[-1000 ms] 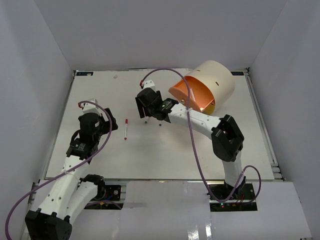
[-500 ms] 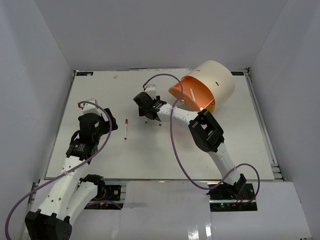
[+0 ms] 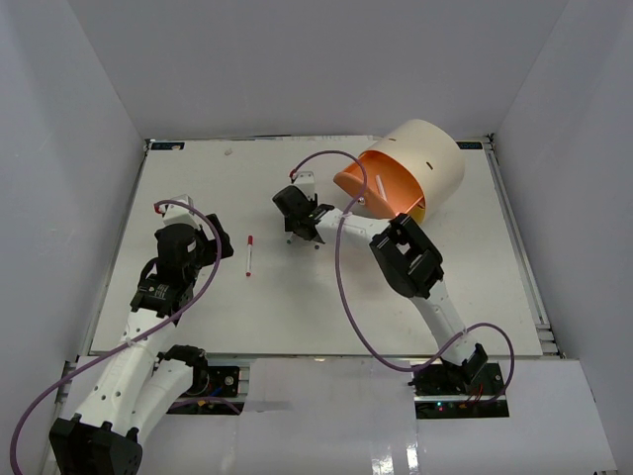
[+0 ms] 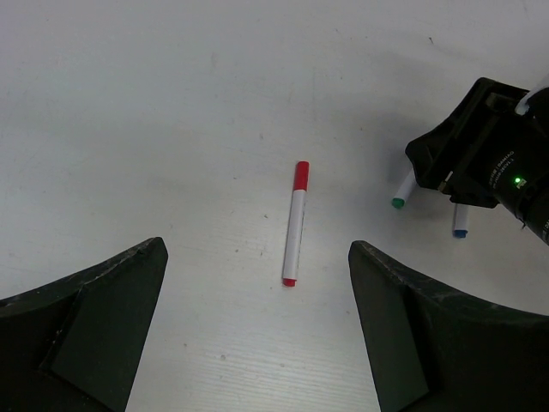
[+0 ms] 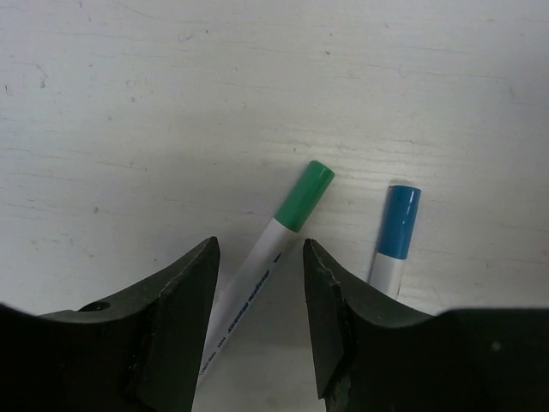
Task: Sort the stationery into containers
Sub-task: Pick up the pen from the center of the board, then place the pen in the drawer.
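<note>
— How do the claws stand?
— My left gripper [image 4: 257, 249] is spread wide, with the red marker [image 4: 296, 223] at centre frame. My right gripper [image 5: 260, 249] stands parted astride the green marker [image 5: 296, 202], and the blue marker [image 5: 399, 223] lies just to its right.
— And the containers?
— I see the cream organiser [image 3: 425, 163] at upper right.

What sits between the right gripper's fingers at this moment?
The white barrel of the green-capped marker lies between the fingers of the right gripper, seen in the right wrist view. The blue-capped marker lies outside them.
</note>
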You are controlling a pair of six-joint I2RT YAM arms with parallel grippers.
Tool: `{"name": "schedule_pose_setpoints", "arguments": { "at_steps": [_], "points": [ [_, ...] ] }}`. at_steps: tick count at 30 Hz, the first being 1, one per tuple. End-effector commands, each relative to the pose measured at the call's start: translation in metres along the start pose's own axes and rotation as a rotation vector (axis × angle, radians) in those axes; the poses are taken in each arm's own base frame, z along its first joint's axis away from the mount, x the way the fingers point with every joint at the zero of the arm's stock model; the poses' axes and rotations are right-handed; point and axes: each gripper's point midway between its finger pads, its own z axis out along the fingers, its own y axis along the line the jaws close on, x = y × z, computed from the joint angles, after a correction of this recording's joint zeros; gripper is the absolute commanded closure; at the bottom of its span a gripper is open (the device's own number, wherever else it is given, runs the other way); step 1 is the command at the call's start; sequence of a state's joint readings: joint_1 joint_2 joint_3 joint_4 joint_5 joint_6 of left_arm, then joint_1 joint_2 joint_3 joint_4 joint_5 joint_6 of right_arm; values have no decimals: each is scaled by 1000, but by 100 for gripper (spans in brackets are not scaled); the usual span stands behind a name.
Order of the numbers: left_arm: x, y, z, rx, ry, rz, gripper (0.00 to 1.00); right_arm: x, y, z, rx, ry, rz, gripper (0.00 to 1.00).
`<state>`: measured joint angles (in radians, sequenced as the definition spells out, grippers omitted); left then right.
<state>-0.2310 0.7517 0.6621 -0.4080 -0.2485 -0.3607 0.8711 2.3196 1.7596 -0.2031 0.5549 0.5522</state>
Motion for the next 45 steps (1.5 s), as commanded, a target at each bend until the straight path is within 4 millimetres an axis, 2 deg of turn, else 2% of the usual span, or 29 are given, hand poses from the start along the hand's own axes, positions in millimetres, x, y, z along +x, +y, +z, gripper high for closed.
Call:
{"name": "schedule_pose_setpoints", "arguments": {
  "at_steps": [1,4,5,7,8,9,10,11,12,14,17,19,20,22,23,25,26,27,29,30,33,38,45],
  "points": [
    [0,-1,0,7,-3,-7,2,31,-1,-6,-26,61,-18,50],
    [-1,0,0,4,-3,-7,2,45,3,-17,-48,87,-60,55],
    [-1,0,0,0,-5,-6,2,58,2,-21,-54,114,-94,62],
    [-1,1,0,-1,-7,-6,2,62,9,-37,-85,114,-133,74],
    [-1,1,0,-3,-8,-6,2,71,4,-42,-86,123,-176,77],
    [-1,1,0,-3,-8,-6,2,62,7,-54,-107,99,-185,78],
    [0,1,0,-3,-6,-6,2,64,11,-63,-125,90,-211,80],
    [1,1,1,-3,-3,-7,2,72,5,-69,-126,96,-258,82],
    [1,1,1,-5,-2,-5,2,58,10,-86,-159,60,-261,88],
    [0,1,1,-6,-4,-5,2,58,4,-100,-181,54,-309,91],
    [2,2,2,-8,2,-2,2,17,4,-145,-272,-35,-344,92],
    [2,2,2,-8,3,-2,2,-4,1,-165,-297,-90,-379,92],
    [1,1,2,-5,-1,-3,2,-27,-4,-186,-308,-158,-422,92],
    [2,1,2,-5,3,-2,2,-55,-14,-207,-297,-241,-481,92],
    [2,0,2,-1,6,0,2,-80,-23,-228,-283,-317,-537,92],
    [3,0,3,1,8,2,2,-107,-44,-242,-243,-381,-576,92],
    [3,0,3,2,12,1,2,-131,-62,-255,-214,-439,-607,92],
    [3,0,3,3,12,1,2,-142,-71,-260,-208,-464,-614,92],
    [4,-1,4,4,14,3,2,-163,-94,-269,-196,-504,-617,92],
    [3,-1,3,7,12,2,2,-174,-112,-264,-189,-510,-609,92],
    [4,0,3,5,13,2,2,-194,-139,-264,-177,-534,-621,91],
    [4,-2,3,12,14,4,2,-206,-160,-248,-168,-524,-637,88],
    [5,-2,3,15,15,7,2,-197,-166,-221,-161,-469,-638,75]
  ]
}}
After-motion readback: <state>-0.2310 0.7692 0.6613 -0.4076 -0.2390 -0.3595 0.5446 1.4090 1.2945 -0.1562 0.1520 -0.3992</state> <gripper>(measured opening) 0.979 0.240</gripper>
